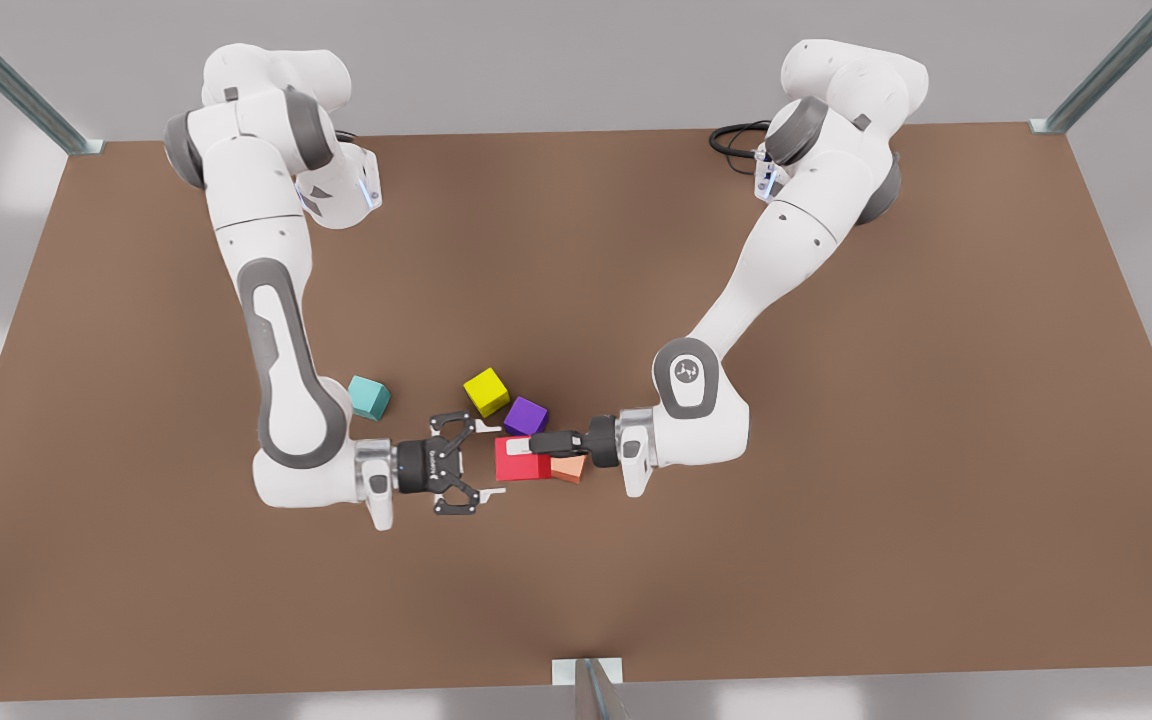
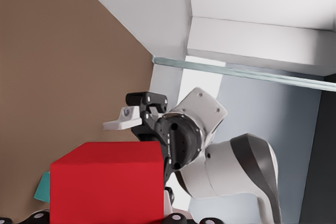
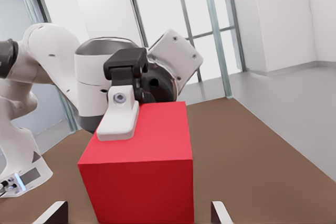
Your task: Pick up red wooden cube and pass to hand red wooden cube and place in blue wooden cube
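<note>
While the left gripper [image 1: 534,445] has its jaws closed on the red cube [image 1: 521,465], the right gripper [image 1: 492,459] faces it with jaws wide, 1 finger on each side of the cube, not touching. An orange cube [image 1: 569,468] sits just beside, with purple [image 1: 525,415] and yellow [image 1: 485,391] cubes near. The blue cube [image 1: 369,397] sits apart on the worktop [image 1: 836,450], by the right arm.

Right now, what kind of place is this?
Likely a computer-made robot lab: a brown table inside a metal frame, the left claw holding the red wooden cube mid-table, and the right claw open beside it.
</note>
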Controlling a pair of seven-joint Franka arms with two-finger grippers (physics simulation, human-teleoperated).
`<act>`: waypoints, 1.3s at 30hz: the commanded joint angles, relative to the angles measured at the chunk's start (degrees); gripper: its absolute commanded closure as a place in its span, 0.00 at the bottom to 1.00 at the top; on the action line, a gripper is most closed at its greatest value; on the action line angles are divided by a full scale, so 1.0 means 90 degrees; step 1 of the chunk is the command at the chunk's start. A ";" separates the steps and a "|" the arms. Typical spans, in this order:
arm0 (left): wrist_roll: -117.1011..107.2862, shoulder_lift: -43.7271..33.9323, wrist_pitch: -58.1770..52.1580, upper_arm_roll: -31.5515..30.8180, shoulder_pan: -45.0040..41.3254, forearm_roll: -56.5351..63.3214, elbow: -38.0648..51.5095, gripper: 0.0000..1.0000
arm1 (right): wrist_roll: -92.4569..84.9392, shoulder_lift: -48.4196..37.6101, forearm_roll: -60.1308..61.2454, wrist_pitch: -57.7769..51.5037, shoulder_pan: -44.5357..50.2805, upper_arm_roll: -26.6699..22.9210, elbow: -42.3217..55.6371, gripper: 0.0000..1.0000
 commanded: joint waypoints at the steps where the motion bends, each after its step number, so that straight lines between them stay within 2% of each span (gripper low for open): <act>1: 0.0356 -0.0011 -0.0025 -0.0003 0.0000 -0.0063 0.0010 0.35 | -0.0380 0.0013 0.0061 0.0112 0.0027 0.0001 0.0024 0.00; 17: 0.0366 0.0067 -0.0025 -0.0003 -0.0049 -0.0063 0.0069 0.35 | -0.0321 0.0150 0.0491 0.0366 0.0173 0.0236 0.0239 0.00; 18: 0.0357 0.0067 -0.0025 -0.0003 -0.0049 -0.0063 0.0069 0.35 | -0.0321 0.0150 0.0491 0.0366 0.0173 0.0226 0.0239 0.07; 19: 0.0366 0.0087 -0.0025 -0.0003 -0.0049 -0.0063 0.0088 0.35 | -0.0321 0.0150 0.0491 0.0366 0.0173 0.0226 0.0239 0.18; 20: 0.0366 0.0097 -0.0025 -0.0003 -0.0049 -0.0063 0.0098 0.35 | -0.0351 0.0150 0.0481 0.0366 0.0173 0.0226 0.0249 0.36; 21: 0.0366 0.0097 -0.0025 -0.0003 -0.0049 -0.0063 0.0088 0.35 | -0.0351 0.0159 0.0472 0.0366 0.0173 0.0226 0.0269 0.42; 25: 0.0356 0.0087 -0.0025 -0.0003 -0.0049 -0.0063 0.0088 0.35 | -0.0331 0.0150 0.0472 0.0366 0.0163 0.0226 0.0288 0.42; 26: 0.0356 0.0087 -0.0035 -0.0003 -0.0049 -0.0063 0.0088 0.26 | -0.0321 0.0150 0.0472 0.0356 0.0163 0.0226 0.0288 0.42; 28: 0.0356 0.0087 -0.0035 -0.0003 -0.0049 -0.0063 0.0088 0.00 | -0.0321 0.0150 0.0472 0.0356 0.0154 0.0226 0.0317 0.42; 35: 0.0337 0.0038 -0.0122 -0.0003 0.0146 -0.0024 0.0030 0.00 | -0.0321 0.0120 0.0306 0.0298 0.0066 0.0158 0.0298 0.42; 39: 0.0327 -0.0216 -0.1606 -0.0003 0.1122 0.0210 -0.0371 0.00 | -0.0321 0.0120 -0.0153 0.0122 -0.0198 0.0158 0.0298 0.42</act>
